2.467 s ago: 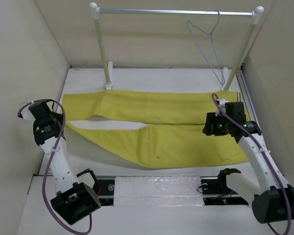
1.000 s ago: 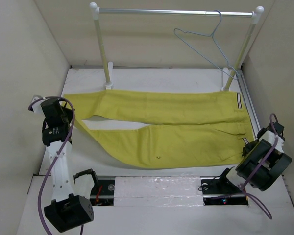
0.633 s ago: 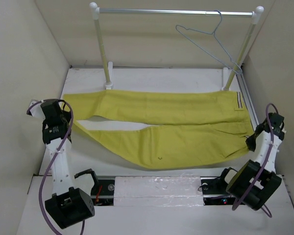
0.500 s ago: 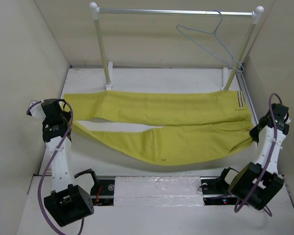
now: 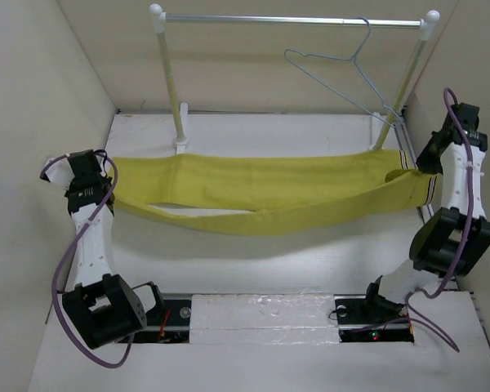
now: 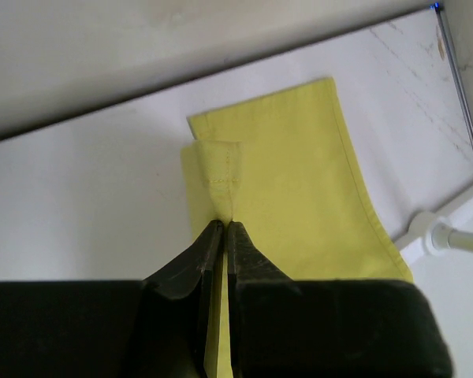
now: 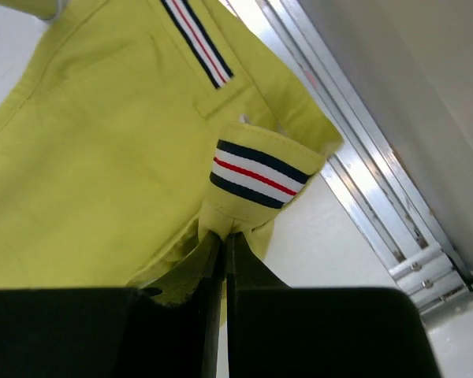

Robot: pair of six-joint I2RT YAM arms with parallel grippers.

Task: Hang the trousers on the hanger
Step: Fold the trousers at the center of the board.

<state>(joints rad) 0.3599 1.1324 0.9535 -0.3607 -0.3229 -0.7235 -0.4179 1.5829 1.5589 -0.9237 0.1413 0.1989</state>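
Observation:
The mustard-yellow trousers (image 5: 261, 188) hang off the table, stretched between both grippers and sagging in the middle. My left gripper (image 5: 106, 169) is shut on a leg hem; the left wrist view shows its jaws (image 6: 223, 225) pinching the folded cuff of the trousers (image 6: 299, 173). My right gripper (image 5: 425, 167) is shut on the waist end; in the right wrist view it (image 7: 223, 235) clamps the cloth just below the striped waistband (image 7: 256, 175). The pale wire hanger (image 5: 353, 60) hangs tilted on the right part of the rail, behind and above the trousers.
The silver rail (image 5: 294, 19) spans the back on two white posts (image 5: 170, 82) (image 5: 404, 82). Beige walls close in on both sides. An aluminium track (image 7: 363, 197) runs along the table's right edge. A white strip (image 5: 261, 310) lies between the arm bases.
The right arm rose and the trousers came off the table, pulled out between the grippers. The right gripper closed on the waist end and carried it up and back. The hanger swung a little.

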